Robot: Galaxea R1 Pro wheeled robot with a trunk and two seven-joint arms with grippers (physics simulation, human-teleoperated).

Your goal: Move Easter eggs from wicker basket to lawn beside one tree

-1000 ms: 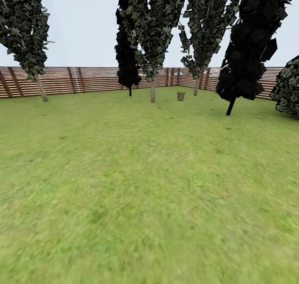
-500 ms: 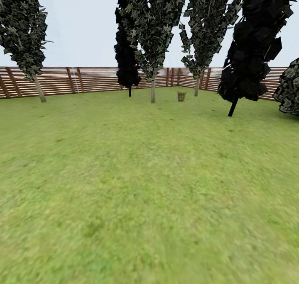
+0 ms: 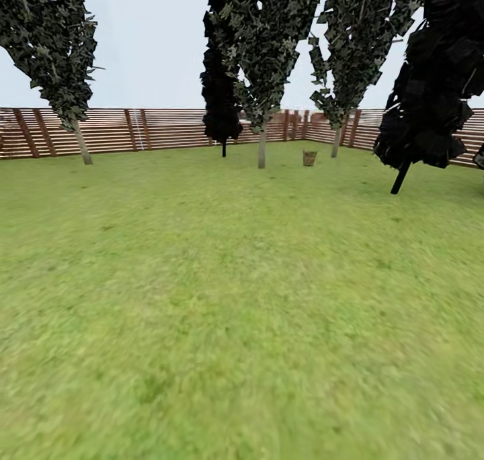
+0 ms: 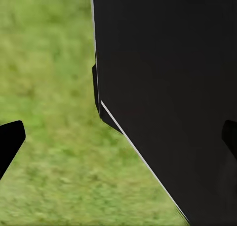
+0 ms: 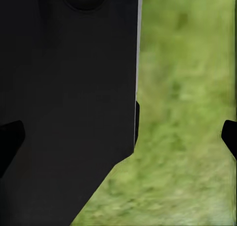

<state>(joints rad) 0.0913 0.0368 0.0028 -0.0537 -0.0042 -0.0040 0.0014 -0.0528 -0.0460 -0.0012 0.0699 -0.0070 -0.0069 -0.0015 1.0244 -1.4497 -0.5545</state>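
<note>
The wicker basket [image 3: 309,158] stands small and far off on the lawn [image 3: 228,299], between two pale-trunked trees [image 3: 262,148] near the back fence. The Easter eggs are hidden at this distance. In the left wrist view my left gripper [image 4: 118,137] is open, its dark fingertips [image 4: 10,141] wide apart with nothing between them, over grass and a black part of my body. The right wrist view has my right gripper [image 5: 118,137] open the same way, fingertips [image 5: 230,136] far apart, nothing held.
A brown slat fence [image 3: 161,127] closes the garden at the back. A leaning pale-trunk tree [image 3: 82,144] stands at far left, a thin black tree [image 3: 224,148] left of the basket, a large black tree [image 3: 401,178] at right. Wide grass lies between me and the basket.
The whole head view has shifted: trees, fence and basket sit further right in the picture and slightly larger, so the camera moved. Nothing in the garden itself has moved.
</note>
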